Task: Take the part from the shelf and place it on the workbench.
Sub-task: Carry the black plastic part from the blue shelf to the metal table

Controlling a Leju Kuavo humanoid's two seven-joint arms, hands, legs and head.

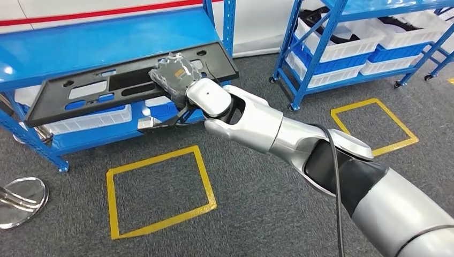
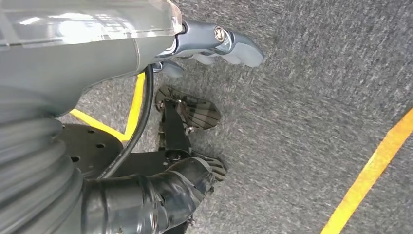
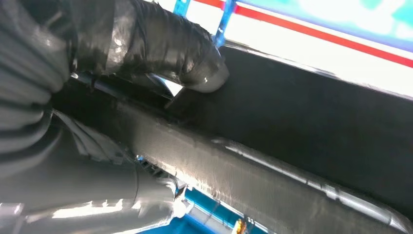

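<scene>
Grey carpet with yellow floor squares (image 1: 160, 191) spreads below my blue shelf (image 1: 101, 32) at eleven o'clock. My right hand (image 1: 174, 75) grips the long black part (image 1: 80, 91) beside it. My left hand is empty.

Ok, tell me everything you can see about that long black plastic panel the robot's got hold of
The long black plastic panel is a flat, matte, roughly rectangular part with several elongated cut-outs and small round holes near its ends. It is tilted, with its left end lower, in front of the blue metal shelf. The right hand grips it near its right end, with a dark finger pressed on its surface. Whether it touches the shelf cannot be told.
</scene>
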